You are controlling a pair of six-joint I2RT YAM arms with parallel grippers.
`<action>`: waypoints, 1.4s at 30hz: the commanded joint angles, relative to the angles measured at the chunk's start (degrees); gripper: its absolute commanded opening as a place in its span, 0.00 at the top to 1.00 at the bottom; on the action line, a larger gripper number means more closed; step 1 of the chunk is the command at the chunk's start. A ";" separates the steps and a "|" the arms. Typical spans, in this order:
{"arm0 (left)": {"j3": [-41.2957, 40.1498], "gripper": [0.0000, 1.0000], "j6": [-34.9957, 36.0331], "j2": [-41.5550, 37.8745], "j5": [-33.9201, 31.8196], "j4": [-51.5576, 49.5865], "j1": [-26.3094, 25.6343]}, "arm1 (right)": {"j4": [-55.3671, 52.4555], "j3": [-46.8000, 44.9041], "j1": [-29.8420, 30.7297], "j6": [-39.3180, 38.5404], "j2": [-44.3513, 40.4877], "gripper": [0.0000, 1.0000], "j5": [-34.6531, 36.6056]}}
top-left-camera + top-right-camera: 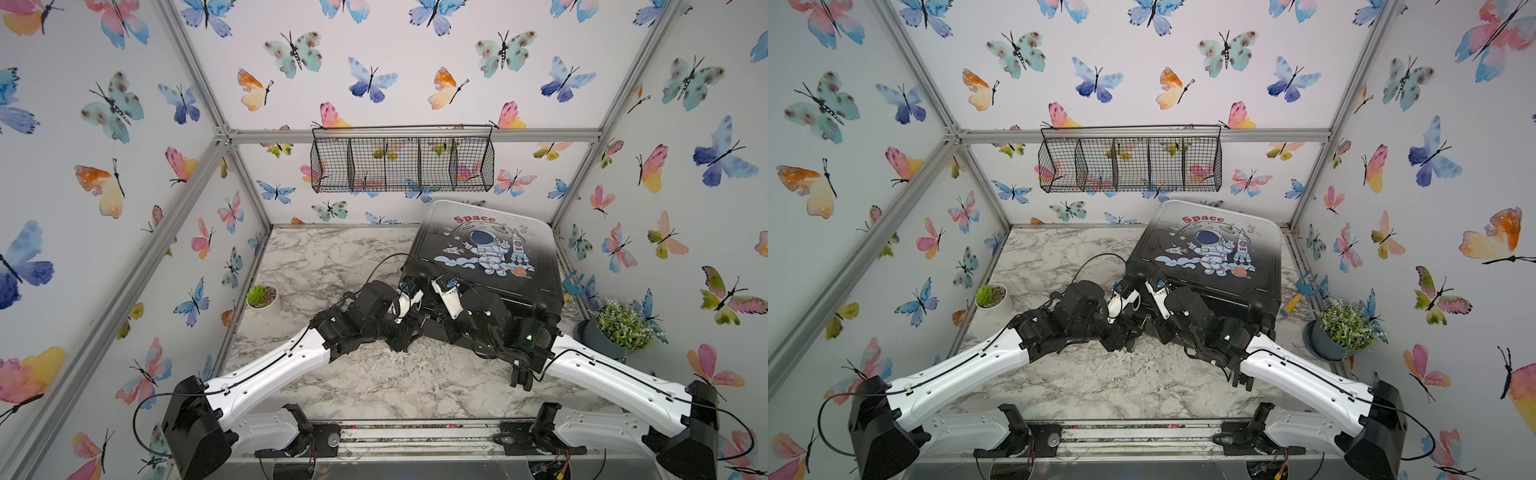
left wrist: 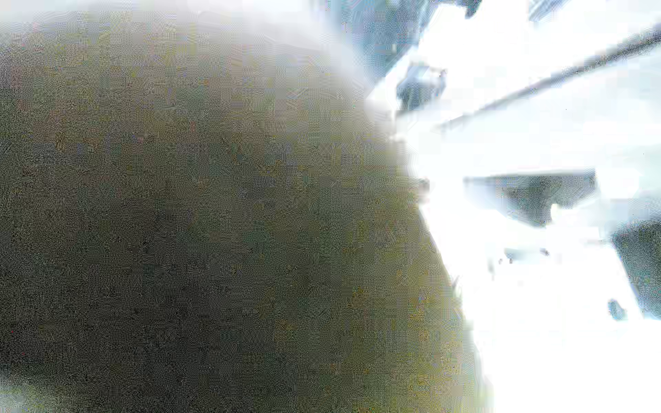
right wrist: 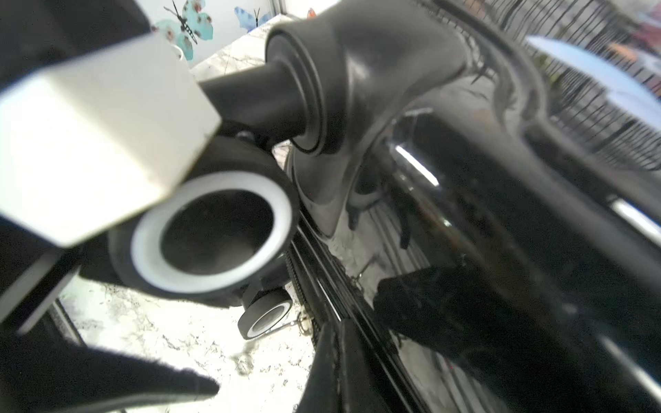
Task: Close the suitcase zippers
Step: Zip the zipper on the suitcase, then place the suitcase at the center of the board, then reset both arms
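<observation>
Two high overviews of one table [image 1: 332,257]; both wrist cameras close-in.

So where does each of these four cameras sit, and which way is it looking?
Top views: a camera pair high at the front looks down and forward over the marble table to the suitcase; the left arm and right arm reach in from the near edge.
Left wrist: on the left arm; only dark blur and glare, subject unclear.
Right wrist: on the right arm, close on a wheel and the zippers; blurred dark parts edge the picture.
Shared: top views and right wrist all show suitcase and table.
</observation>
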 commanded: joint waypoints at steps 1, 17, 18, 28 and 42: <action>-1.61 0.27 -1.30 -2.98 2.80 -4.16 0.91 | 6.77 0.91 1.15 1.12 -1.89 0.97 -7.37; 7.77 0.08 6.59 -10.50 3.80 -16.54 19.06 | 1.81 1.49 1.15 0.51 -3.05 0.36 -12.83; 9.05 0.08 7.68 -9.73 1.64 -15.96 21.30 | -0.10 4.74 1.15 -0.32 -2.94 0.30 -11.58; 10.11 0.01 6.80 -1.94 -16.84 5.09 38.16 | 2.03 16.85 -24.54 -7.03 -0.69 0.11 -12.01; -3.53 0.02 5.28 6.47 -25.30 22.60 47.67 | 11.54 6.45 -72.54 3.71 1.84 0.03 -9.51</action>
